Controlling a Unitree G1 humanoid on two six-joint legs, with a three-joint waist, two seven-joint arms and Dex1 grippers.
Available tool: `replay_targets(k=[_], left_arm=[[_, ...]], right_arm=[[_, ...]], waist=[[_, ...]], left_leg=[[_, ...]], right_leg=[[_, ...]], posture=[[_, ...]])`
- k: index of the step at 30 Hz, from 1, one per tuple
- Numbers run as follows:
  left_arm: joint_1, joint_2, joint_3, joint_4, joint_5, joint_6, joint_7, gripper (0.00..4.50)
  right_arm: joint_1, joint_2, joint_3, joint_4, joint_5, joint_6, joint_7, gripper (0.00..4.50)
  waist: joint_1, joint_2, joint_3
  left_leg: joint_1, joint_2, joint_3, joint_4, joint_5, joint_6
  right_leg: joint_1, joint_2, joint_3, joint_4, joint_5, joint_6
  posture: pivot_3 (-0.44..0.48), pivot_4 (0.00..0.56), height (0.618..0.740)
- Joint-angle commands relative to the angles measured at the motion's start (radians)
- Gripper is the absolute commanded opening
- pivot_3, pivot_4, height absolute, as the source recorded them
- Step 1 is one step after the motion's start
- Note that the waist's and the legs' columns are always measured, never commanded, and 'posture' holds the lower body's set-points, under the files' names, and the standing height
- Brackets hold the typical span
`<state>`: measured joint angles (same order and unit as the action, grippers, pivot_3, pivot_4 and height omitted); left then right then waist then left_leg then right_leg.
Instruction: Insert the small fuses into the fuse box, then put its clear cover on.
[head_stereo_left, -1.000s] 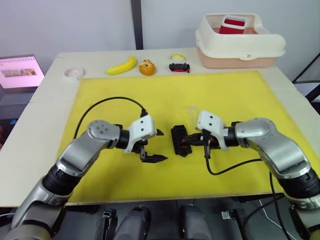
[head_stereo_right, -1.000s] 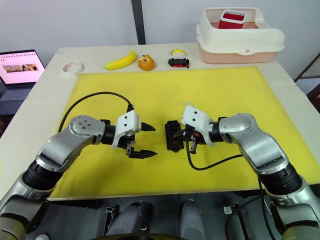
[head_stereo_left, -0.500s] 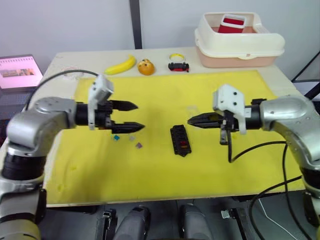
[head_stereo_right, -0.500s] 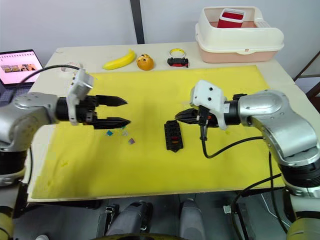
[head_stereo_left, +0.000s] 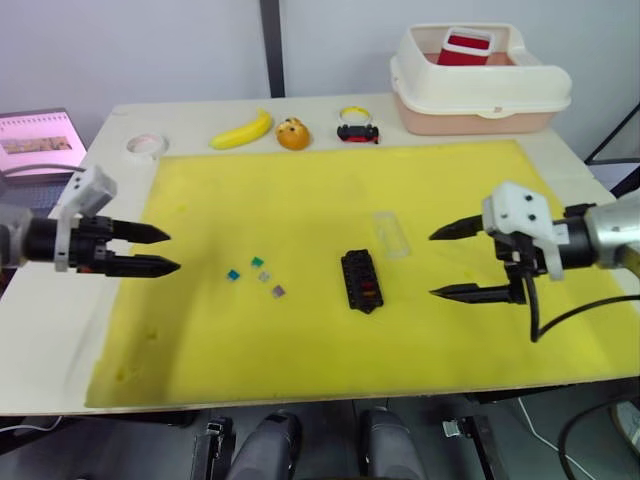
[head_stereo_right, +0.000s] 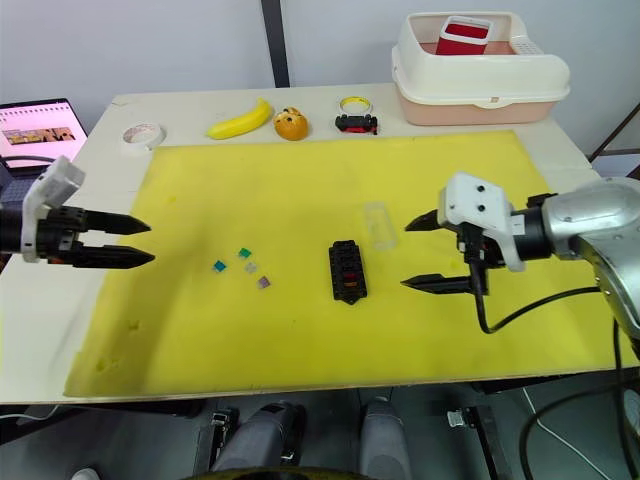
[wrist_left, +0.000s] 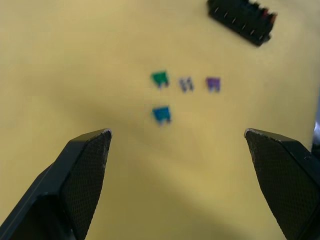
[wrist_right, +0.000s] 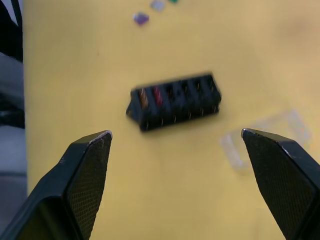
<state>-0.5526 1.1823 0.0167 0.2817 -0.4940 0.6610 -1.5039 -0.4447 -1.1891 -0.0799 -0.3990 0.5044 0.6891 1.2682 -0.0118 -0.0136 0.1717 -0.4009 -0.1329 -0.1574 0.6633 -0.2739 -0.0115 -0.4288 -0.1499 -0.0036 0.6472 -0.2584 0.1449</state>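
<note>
The black fuse box (head_stereo_left: 360, 281) lies mid-mat on the yellow mat, with an orange and a red fuse (wrist_right: 158, 95) seated in slots at one end. Four loose small fuses lie to its left: teal (head_stereo_left: 233, 274), green (head_stereo_left: 257, 262), grey (head_stereo_left: 264, 276) and purple (head_stereo_left: 278, 291). The clear cover (head_stereo_left: 392, 233) lies flat just behind and right of the box. My left gripper (head_stereo_left: 172, 251) hovers open at the mat's left edge, far from the fuses. Right of the box, my right gripper (head_stereo_left: 432, 265) stands open and holds nothing.
Along the back of the table are a tape roll (head_stereo_left: 148, 145), a banana (head_stereo_left: 243, 131), a small orange toy (head_stereo_left: 292, 134) and a black-and-red toy car (head_stereo_left: 358, 131). A cream tub (head_stereo_left: 480, 95) holding a red item stands back right. A laptop (head_stereo_left: 40, 145) sits far left.
Both arms have drawn away from the fuse box, the left to the mat's left edge, the right to the right. The right gripper has opened. The loose fuses now show.
</note>
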Motion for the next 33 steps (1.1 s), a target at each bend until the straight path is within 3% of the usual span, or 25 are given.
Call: replay_targets(k=[1, 9, 16, 22, 25, 29, 33], left_arm=[[-0.025, 0.013, 0.006, 0.033, 0.035, -0.055, -0.034, 4.5], [-0.038, -0.045, -0.02, 0.024, 0.059, -0.046, -0.053, 4.5], [-0.118, -0.193, -0.096, 0.037, 0.008, 0.235, -0.012, 4.5], [-0.178, -0.243, -0.139, 0.094, -0.01, 0.414, -0.015, 4.5], [-0.198, -0.242, -0.163, 0.14, 0.011, 0.42, -0.019, 3.6], [-0.22, -0.249, -0.176, 0.198, 0.021, 0.442, -0.015, 1.6], [-0.212, -0.246, -0.189, 0.2, 0.007, 0.483, -0.031, 1.6]], right_arm=[[0.013, -0.024, -0.062, -0.006, -0.001, -0.028, 0.001, 4.46], [-0.045, -0.006, -0.032, -0.004, 0.015, -0.001, -0.041, 4.46], [-0.327, 0.238, 0.128, -0.055, 0.132, 0.203, -0.166, 4.46], [-0.4, 0.326, 0.189, -0.075, 0.138, 0.262, -0.217, 4.46], [-0.411, 0.334, 0.198, -0.074, 0.136, 0.266, -0.225, 4.5], [-0.415, 0.334, 0.205, -0.079, 0.139, 0.269, -0.227, 4.5], [-0.415, 0.337, 0.211, -0.086, 0.136, 0.271, -0.233, 4.5]], waist=[[0.0, 0.0, 0.0], [-0.001, 0.001, 0.001], [-0.007, 0.001, 0.001], [-0.003, 0.001, 0.001], [-0.003, 0.001, 0.001], [-0.004, 0.001, 0.001], [-0.006, 0.001, 0.001]], left_leg=[[0.0, 0.0, 0.0, 0.0, -0.001, 0.001], [0.0, 0.0, 0.0, 0.0, -0.001, 0.001], [0.0, 0.001, 0.0, 0.0, 0.0, 0.0], [-0.006, 0.0, -0.001, 0.003, 0.0, 0.0], [-0.007, -0.001, -0.001, 0.003, 0.0, -0.001], [-0.007, 0.0, -0.001, 0.003, 0.001, -0.001], [-0.007, 0.0, -0.001, 0.003, 0.001, -0.001]], right_leg=[[0.0, 0.0, 0.0, 0.0, 0.0, 0.0], [0.0, 0.0, 0.0, 0.0, 0.0, 0.0], [-0.001, 0.0, 0.0, 0.001, 0.0, 0.0], [-0.006, 0.0, 0.0, 0.002, 0.0, 0.0], [-0.006, 0.0, 0.0, 0.003, 0.0, 0.0], [-0.007, 0.0, 0.0, 0.003, 0.0, 0.0], [-0.007, 0.0, 0.0, 0.003, 0.0, 0.0]], posture=[[0.0, 0.15, 0.74], [0.0, 0.15, 0.74], [0.0, 0.15, 0.74], [0.0, 0.15, 0.74], [0.0, 0.15, 0.74], [0.0, 0.15, 0.74], [0.0, 0.15, 0.74]])
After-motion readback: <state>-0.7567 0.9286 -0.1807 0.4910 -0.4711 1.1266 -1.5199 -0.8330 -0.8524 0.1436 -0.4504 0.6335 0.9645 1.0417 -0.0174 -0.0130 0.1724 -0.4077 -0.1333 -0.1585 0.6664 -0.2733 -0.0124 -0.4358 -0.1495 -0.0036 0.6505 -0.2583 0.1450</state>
